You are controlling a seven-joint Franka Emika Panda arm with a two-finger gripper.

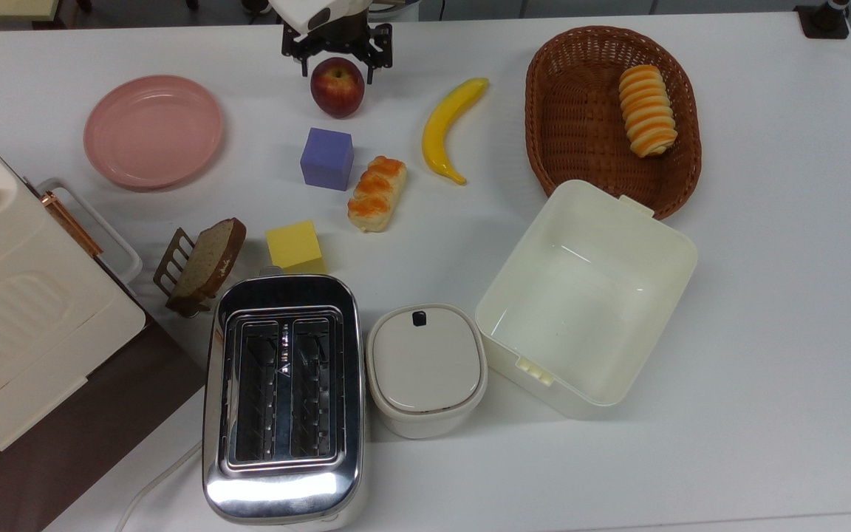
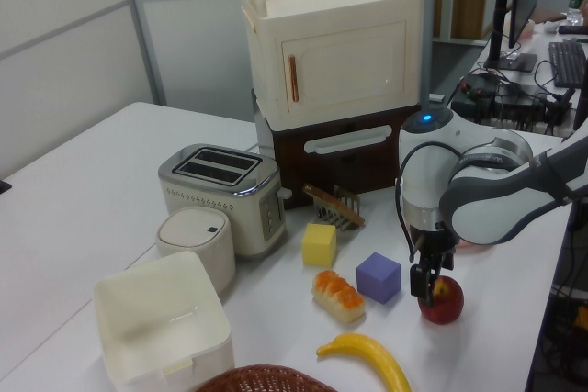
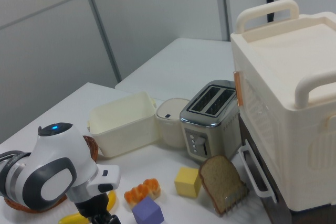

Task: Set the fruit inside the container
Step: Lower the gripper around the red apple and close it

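Note:
The fruit, a red apple [image 1: 337, 89] with yellowish patches, rests on the white table at the far edge in the top view. It also appears at the left view's right [image 2: 444, 302]. My gripper [image 1: 337, 68] is open and low over the apple, with one finger on each side of its far half. In the left view the gripper [image 2: 427, 284] reaches down against the apple's left side. The container, a deep cream-white box [image 1: 662, 244], stands with nothing in it at the top view's lower right, well away from the apple [image 2: 161, 332] [image 3: 123, 124].
A yellow banana [image 1: 446, 125], a purple cube [image 1: 327, 158] and a pastry [image 1: 377, 193] lie between the apple and the box. A wicker basket [image 1: 544, 111] holds a roll beside the box. A pink plate [image 1: 153, 131], toaster [image 1: 283, 399] and lidded pot [image 1: 426, 367] stand nearby.

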